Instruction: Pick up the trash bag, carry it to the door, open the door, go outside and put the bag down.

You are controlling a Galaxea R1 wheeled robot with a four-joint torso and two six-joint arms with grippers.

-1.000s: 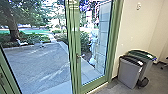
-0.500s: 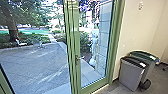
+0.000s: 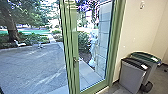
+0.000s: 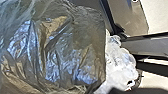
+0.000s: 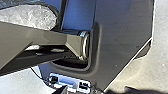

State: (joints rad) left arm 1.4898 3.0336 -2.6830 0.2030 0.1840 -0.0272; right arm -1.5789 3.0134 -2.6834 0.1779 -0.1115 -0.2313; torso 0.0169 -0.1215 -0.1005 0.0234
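Observation:
The green-framed glass door [image 3: 86,89] stands in front of me in the head view. Its metal handle [image 3: 75,61] is on the stile left of the narrow glass pane; I cannot tell whether the door is ajar. A translucent grey-brown trash bag [image 4: 62,47] shows large and close in the left wrist view, its film creased and shiny. Beside it bulges paler crumpled plastic [image 4: 120,66]. Clear crumpled plastic [image 5: 30,17] also appears in the right wrist view, behind a bar of the robot. What holds the bag is hidden.
Two bins, a grey one [image 3: 131,76] and a green-lidded one [image 3: 150,65], stand by the wall right of the door. Beyond the glass are a paved yard [image 3: 32,68], a tree [image 3: 11,27], shrubs and a pale upright shape [image 3: 93,48] that is unclear.
The head camera has shifted: the door's handle stile lies further left, the bins look larger, and the frame at lower left has mostly passed out of the picture.

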